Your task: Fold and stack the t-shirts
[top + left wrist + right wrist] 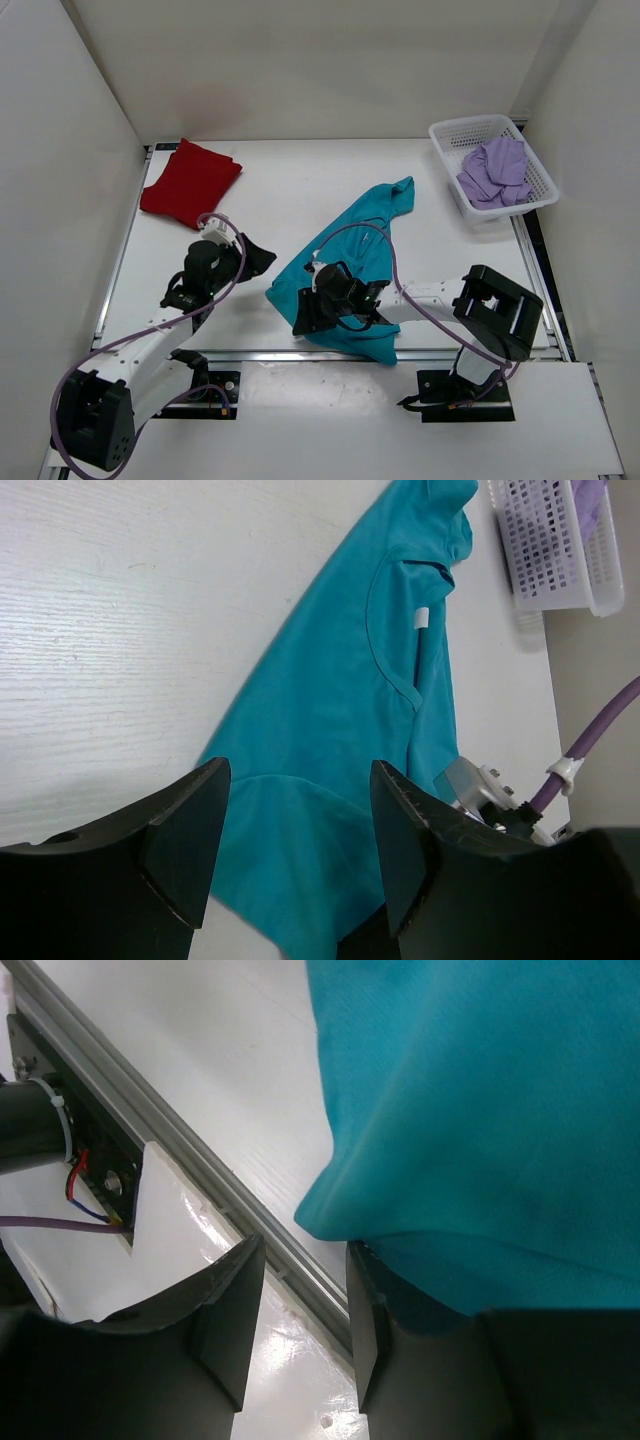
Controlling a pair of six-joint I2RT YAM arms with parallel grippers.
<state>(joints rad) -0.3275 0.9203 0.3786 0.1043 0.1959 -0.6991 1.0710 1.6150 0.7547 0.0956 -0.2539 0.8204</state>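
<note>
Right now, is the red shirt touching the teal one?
Apart. The top view shows bare table between the red shirt at far left and the teal shirt mid-table.

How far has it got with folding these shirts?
Done: the red shirt lies folded at the far left. In hand: the teal shirt lies rumpled mid-table, the right gripper open at its near edge. Still to do: finishing it, then the lavender shirt, bunched in the basket, and stacking.

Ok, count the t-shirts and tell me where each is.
3. The red t-shirt lies folded at the far left, the teal t-shirt is spread mid-table, the lavender t-shirt is crumpled in the basket. Another could hide beneath it.
</note>
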